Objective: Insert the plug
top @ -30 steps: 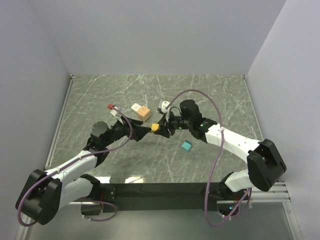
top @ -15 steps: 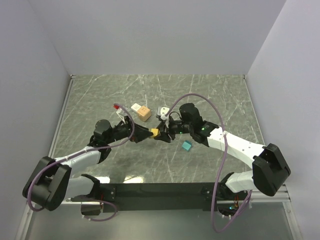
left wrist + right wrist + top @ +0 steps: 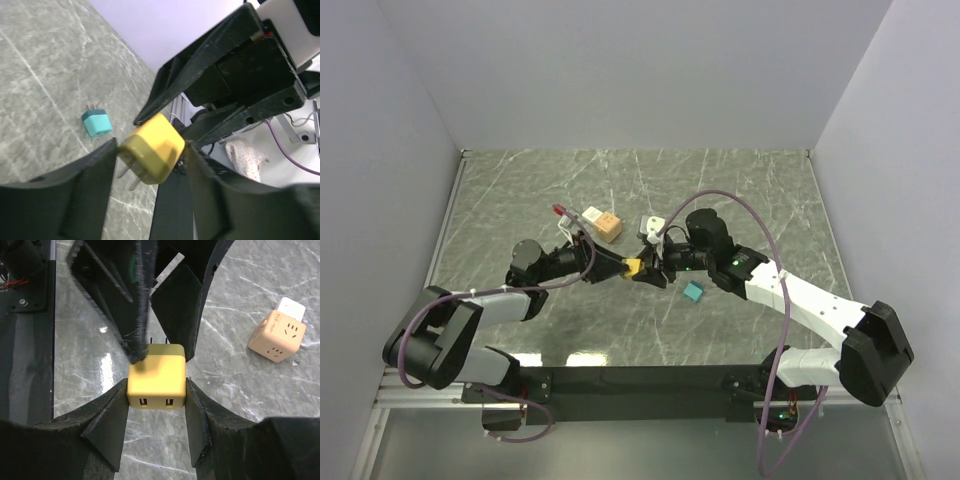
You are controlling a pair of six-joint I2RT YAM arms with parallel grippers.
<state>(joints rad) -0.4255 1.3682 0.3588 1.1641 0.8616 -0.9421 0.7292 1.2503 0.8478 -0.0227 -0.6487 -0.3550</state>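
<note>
A yellow plug hangs above the middle of the table between both arms. My right gripper is shut on the plug, one finger on each side, its two slots facing that camera. My left gripper has come in from the other side. Its fingers are on either side of the plug, whose two metal prongs point down towards the left wrist camera. An orange socket cube lies on the table behind the grippers, apart from them, and it also shows in the right wrist view.
A teal plug lies on the marble just right of the grippers. A white block sits against the orange cube. Grey walls close in the table on three sides.
My left gripper has moved forward and closed in round the yellow plug that the right gripper holds. The right arm has shifted slightly down in the top view.
</note>
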